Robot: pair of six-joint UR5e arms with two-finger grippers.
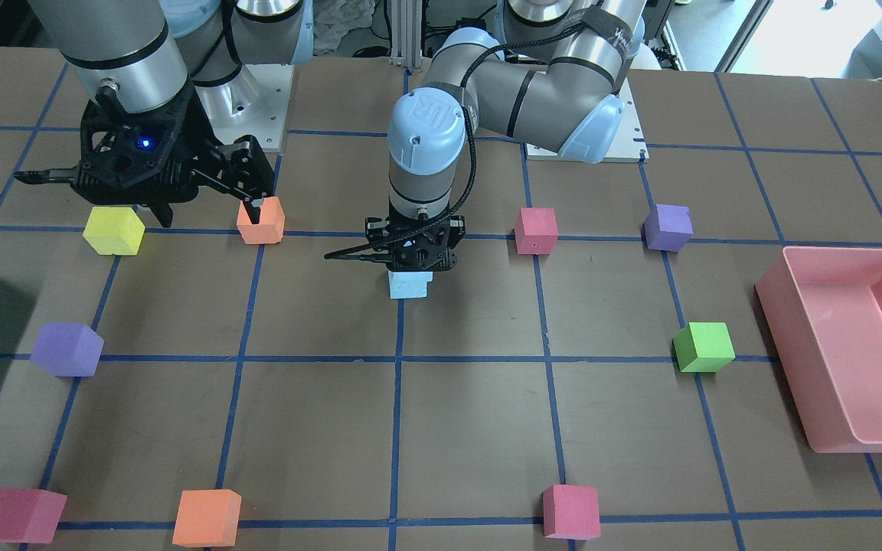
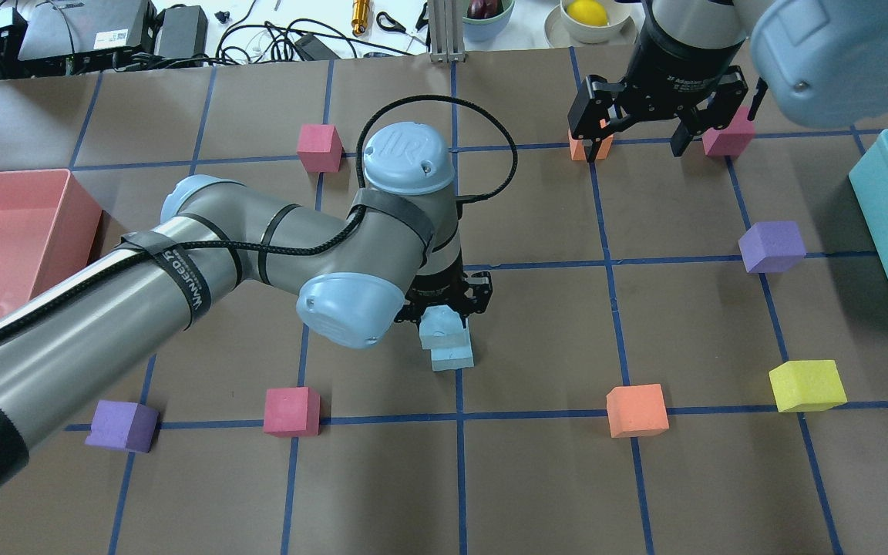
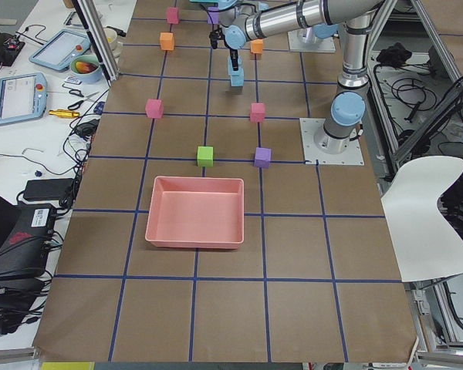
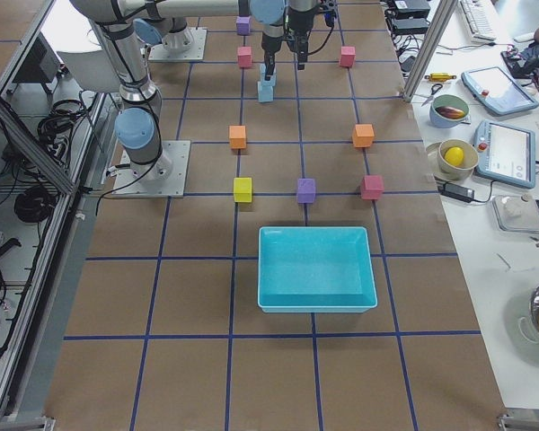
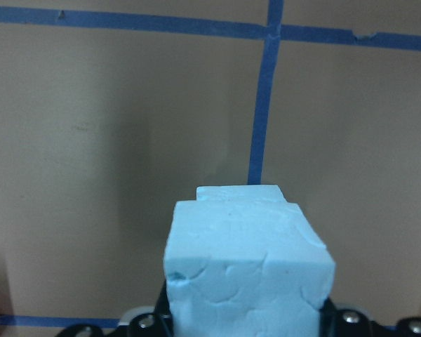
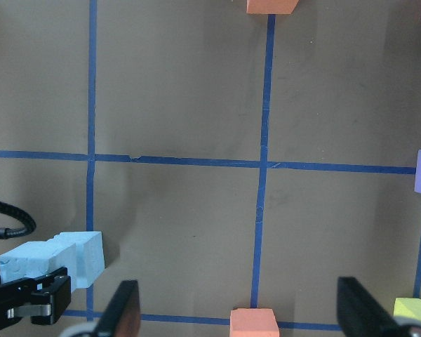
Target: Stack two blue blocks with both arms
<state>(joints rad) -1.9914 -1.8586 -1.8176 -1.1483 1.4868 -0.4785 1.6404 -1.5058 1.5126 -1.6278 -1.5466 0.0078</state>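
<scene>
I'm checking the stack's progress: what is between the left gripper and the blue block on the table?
The second blue block, clamped in the left gripper, directly above the lower blue block, slightly offset. The overhead view shows it.

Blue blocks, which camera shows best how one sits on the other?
Overhead exterior: the upper blue block, in the left tool, sits offset over the lower blue block. The left wrist view shows only the lower block's far edge; front-facing hides most under the tool; side views are too small.

Two pale sky-blue, chalky foam cubes: upper blue block (image 2: 442, 327), clasped in the left gripper (image 2: 445, 317) jaws, sits slightly offset atop lower blue block (image 2: 453, 358), mid-worktop (image 2: 544, 331).
</scene>
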